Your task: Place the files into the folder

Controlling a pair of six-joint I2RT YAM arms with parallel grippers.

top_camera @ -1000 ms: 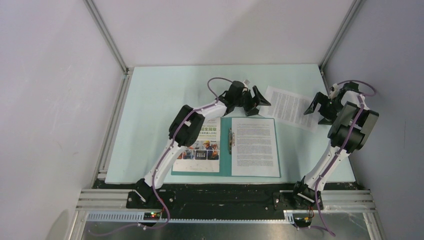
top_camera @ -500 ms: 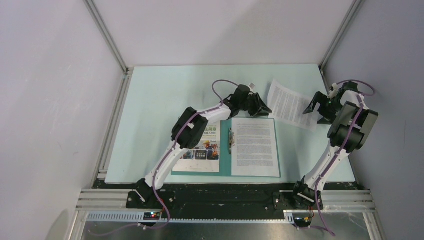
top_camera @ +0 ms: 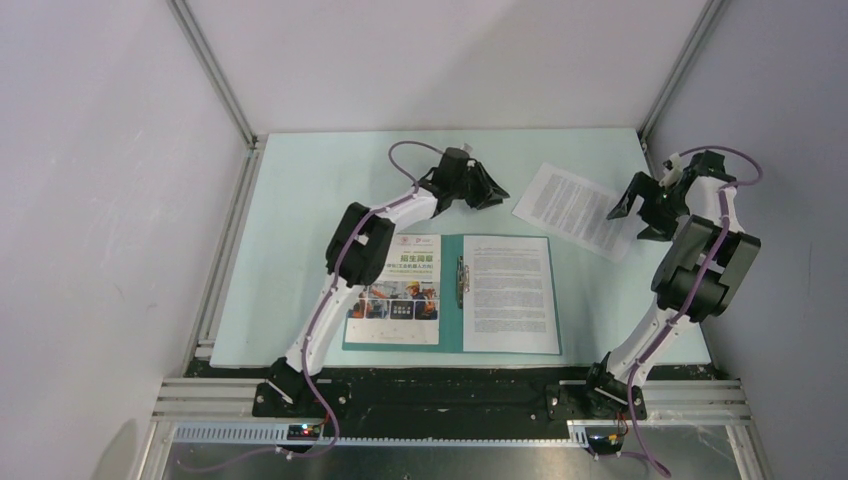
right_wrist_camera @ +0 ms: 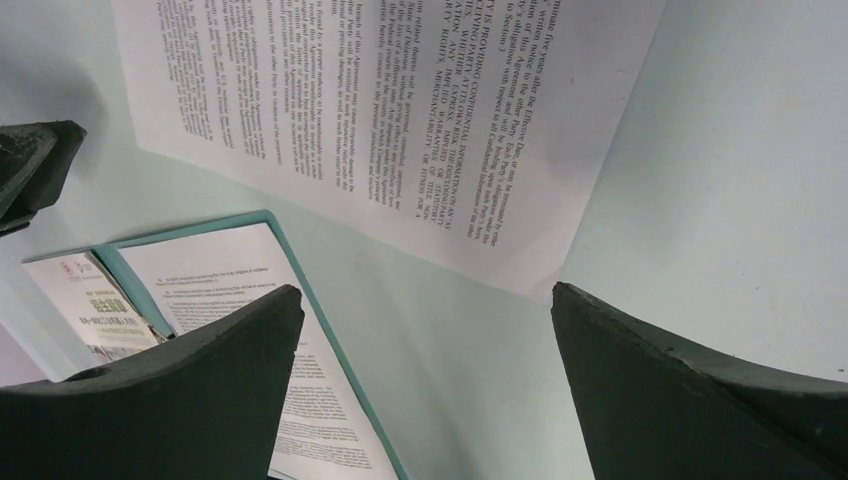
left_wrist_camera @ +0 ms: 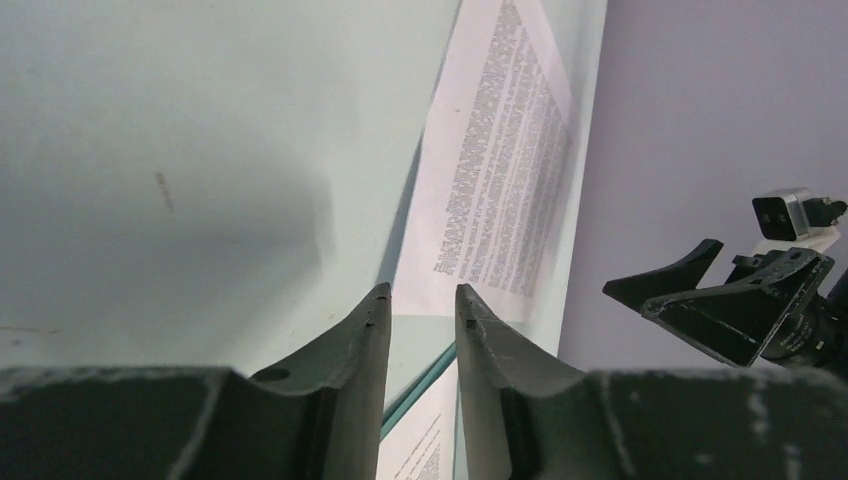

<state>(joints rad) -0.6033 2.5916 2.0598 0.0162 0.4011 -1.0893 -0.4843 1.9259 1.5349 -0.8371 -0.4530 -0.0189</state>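
Files number three: a brochure and a text sheet lie flat in the one open folder, near centre. A loose sheet lies tilted outside it, far right. Your right gripper hangs wide open and empty over that sheet's edge, probably to pinch it. Your left gripper is nearly closed and empty.

l claw barely parted, r claw spread wide, both arms extended.
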